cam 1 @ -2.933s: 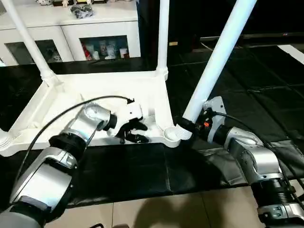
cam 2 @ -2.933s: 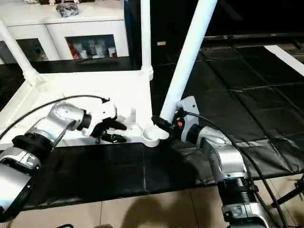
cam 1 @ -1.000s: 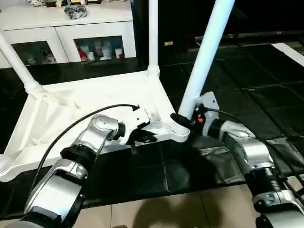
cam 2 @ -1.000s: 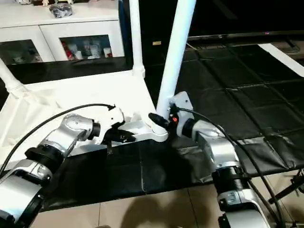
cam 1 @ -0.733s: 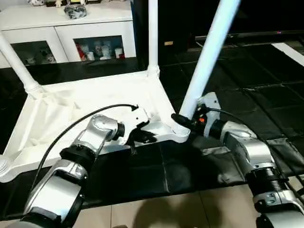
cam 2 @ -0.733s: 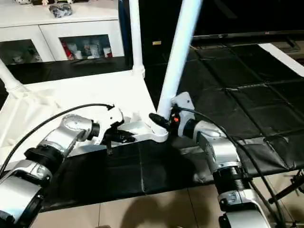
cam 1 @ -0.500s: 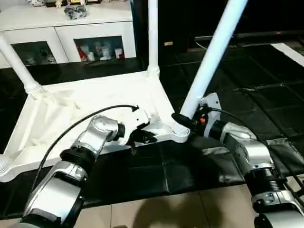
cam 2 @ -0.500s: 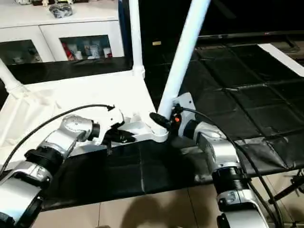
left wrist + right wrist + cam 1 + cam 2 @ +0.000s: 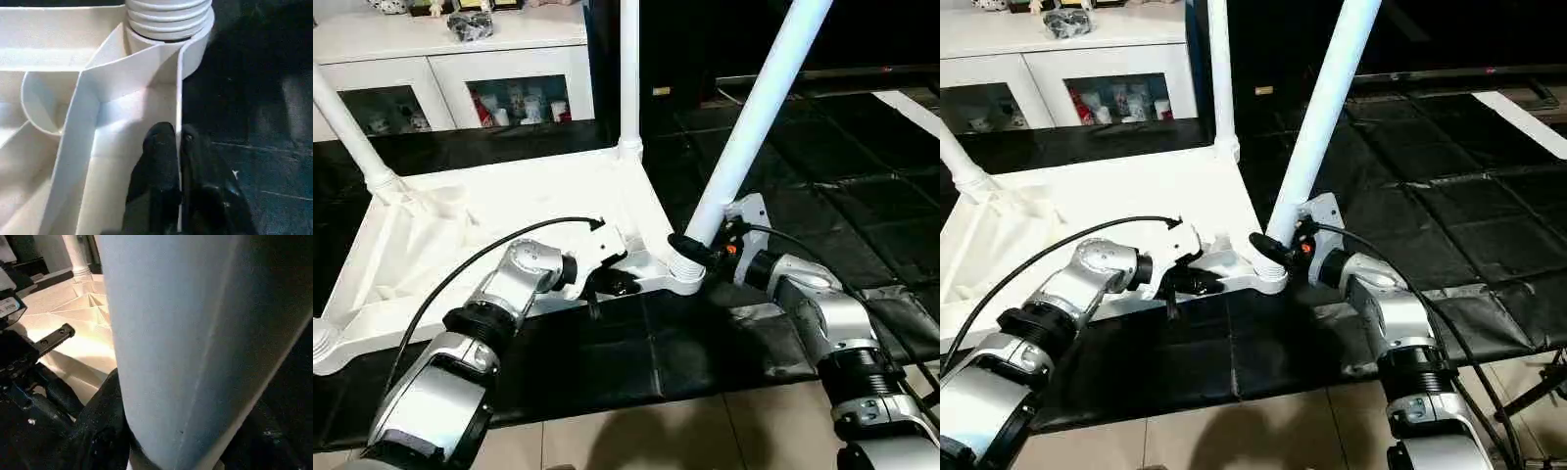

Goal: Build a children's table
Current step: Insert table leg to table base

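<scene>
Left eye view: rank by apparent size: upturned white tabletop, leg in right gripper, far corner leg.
1. Upturned white plastic tabletop.
2. Tapered white leg in the right gripper, though nearness inflates it.
3. Far corner upright white leg.

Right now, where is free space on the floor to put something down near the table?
The black mat is bare in front of the tabletop's near rim, between the forearms, and right of the right gripper. It is crowded at the near corner socket, where the leg and right gripper meet.

Tilted leg (image 9: 756, 113) and far upright leg (image 9: 628, 69) both ran off the top edge, tops unseen. Tabletop (image 9: 470, 220) near-left corner was cut by the frame edge. Items behind the cabinet (image 9: 460, 69) glass doors were too small to identify; the tilted leg hid part of the right gripper (image 9: 683, 247).
</scene>
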Motion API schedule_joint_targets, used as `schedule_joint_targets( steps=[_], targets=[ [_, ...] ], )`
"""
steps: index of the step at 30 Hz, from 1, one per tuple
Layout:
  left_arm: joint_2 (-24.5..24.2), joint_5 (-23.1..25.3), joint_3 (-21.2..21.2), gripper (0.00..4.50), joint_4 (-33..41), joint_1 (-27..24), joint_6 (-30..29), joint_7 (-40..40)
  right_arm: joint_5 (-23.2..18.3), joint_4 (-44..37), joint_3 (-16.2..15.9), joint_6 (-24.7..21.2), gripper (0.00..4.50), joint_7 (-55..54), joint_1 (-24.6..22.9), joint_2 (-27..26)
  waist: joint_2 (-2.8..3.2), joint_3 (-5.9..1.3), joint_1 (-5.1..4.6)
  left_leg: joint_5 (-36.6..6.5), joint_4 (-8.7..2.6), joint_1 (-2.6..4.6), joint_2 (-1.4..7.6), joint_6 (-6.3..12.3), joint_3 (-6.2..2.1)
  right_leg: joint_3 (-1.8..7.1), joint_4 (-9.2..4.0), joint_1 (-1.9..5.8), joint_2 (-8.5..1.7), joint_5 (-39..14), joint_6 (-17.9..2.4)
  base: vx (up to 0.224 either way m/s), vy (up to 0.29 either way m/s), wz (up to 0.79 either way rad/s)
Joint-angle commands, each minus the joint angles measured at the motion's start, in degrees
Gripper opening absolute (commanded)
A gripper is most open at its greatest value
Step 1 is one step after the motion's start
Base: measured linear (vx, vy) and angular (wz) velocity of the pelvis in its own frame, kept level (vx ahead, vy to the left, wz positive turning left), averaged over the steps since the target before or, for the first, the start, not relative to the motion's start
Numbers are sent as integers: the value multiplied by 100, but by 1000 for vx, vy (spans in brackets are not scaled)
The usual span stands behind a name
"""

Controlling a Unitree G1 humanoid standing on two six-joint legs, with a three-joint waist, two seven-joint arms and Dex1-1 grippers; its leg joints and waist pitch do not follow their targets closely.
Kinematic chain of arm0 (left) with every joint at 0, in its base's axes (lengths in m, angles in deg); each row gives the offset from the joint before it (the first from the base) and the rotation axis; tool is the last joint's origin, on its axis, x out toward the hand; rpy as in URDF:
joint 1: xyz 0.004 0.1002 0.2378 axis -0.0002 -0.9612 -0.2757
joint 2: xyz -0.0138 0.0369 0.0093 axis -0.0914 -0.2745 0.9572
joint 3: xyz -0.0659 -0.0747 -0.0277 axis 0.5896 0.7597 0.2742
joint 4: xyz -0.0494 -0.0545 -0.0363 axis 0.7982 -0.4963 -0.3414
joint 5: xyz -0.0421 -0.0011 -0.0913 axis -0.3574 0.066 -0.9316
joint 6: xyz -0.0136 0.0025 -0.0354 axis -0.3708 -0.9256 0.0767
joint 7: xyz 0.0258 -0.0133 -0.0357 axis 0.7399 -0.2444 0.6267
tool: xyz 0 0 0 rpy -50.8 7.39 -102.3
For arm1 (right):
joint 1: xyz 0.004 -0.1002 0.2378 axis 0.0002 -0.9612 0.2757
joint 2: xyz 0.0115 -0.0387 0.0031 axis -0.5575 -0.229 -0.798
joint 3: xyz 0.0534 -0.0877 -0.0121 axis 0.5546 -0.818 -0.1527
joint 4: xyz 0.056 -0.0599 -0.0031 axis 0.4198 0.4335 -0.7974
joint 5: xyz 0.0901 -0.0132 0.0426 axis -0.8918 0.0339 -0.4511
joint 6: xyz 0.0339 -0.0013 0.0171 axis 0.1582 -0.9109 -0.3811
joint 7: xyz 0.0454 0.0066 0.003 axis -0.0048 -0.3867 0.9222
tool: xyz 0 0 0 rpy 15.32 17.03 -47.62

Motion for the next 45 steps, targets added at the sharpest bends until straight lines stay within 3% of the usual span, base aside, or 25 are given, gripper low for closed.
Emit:
schedule_joint_targets(
  steps=[1,8,12,22,28,29,30,31,32,34,37,40,42,44,45],
  targets=[
    [-127,93,-43,1,-71,111,-51,2,165,120,-237,-159,191,114,-93,51,-66,-415,30,-915,-432,8,232,364,-99,359,-521,363,-460,-2252,-552,0,0,0],
    [-130,64,3,0,-29,118,-27,-126,270,168,-405,-167,191,309,-28,135,-79,-418,33,-832,-426,-3,228,408,-88,366,-502,371,-460,-2069,-638,0,0,0],
    [-157,0,-65,0,144,65,63,-507,375,421,-583,-315,191,551,243,183,-73,-415,28,-851,-426,4,236,428,-86,365,-501,365,-461,-2117,-661,0,0,0],
    [-148,40,-82,0,210,20,-15,-465,42,853,-175,-418,191,522,498,65,-86,-411,26,-881,-437,12,253,380,-90,372,-500,360,-468,-2142,-693,0,0,0],
    [-61,-13,151,0,-32,175,-113,-107,-245,902,204,-328,191,496,196,5,-74,-407,46,-961,-441,28,257,363,-84,366,-531,348,-470,-2216,-678,0,0,0],
    [-52,-25,174,0,-58,199,-114,-92,-260,883,253,-224,191,443,58,-20,1,-408,62,-981,-437,35,255,348,-92,368,-528,342,-482,-2215,-679,0,0,0],
    [-46,-37,193,0,-81,221,-117,-84,-292,859,302,-149,191,410,-84,-50,-44,-407,52,-1022,-442,29,247,346,-86,361,-550,349,-472,-2237,-653,0,0,0],
    [-46,-37,193,0,-81,221,-117,-84,-292,859,302,-149,191,410,-84,-50,-46,-411,59,-1015,-453,31,258,343,-98,362,-536,354,-477,-2211,-661,0,0,0],
    [-46,-37,193,0,-81,221,-117,-84,-292,859,302,-149,191,410,-84,-50,-43,-409,56,-1027,-455,31,259,342,-99,357,-535,350,-467,-2209,-669,0,0,0],
    [-33,-54,225,0,-122,266,-116,-62,-366,779,430,19,191,295,-378,-144,17,-404,42,-1123,-455,34,254,317,-97,363,-565,349,-465,-2176,-670,0,0,0],
    [-12,-50,262,0,-193,311,-91,30,-363,679,491,239,191,204,-638,-228,20,-407,47,-1219,-478,55,256,305,-105,358,-560,357,-464,-2116,-702,0,0,0],
    [13,-41,290,0,-240,343,-81,99,-227,513,381,435,191,215,-856,-196,16,-389,37,-1311,-491,76,226,339,-96,338,-605,370,-459,-2348,-636,0,0,0],
    [22,-30,293,0,-256,357,-72,106,10,321,137,528,191,267,-997,-61,22,-405,55,-1166,-495,88,236,367,-98,346,-603,369,-455,-2312,-598,0,0,0],
    [13,-4,287,0,-285,373,-35,115,397,142,-259,604,191,357,-1089,170,-21,-415,71,-993,-496,69,235,400,-91,352,-579,383,-440,-2114,-594,0,0,0],
    [-2,5,288,0,-298,377,-14,123,648,67,-546,618,191,490,-1100,334,-15,-414,79,-944,-494,66,226,432,-85,353,-566,388,-443,-2115,-587,0,0,0]
  ],
)
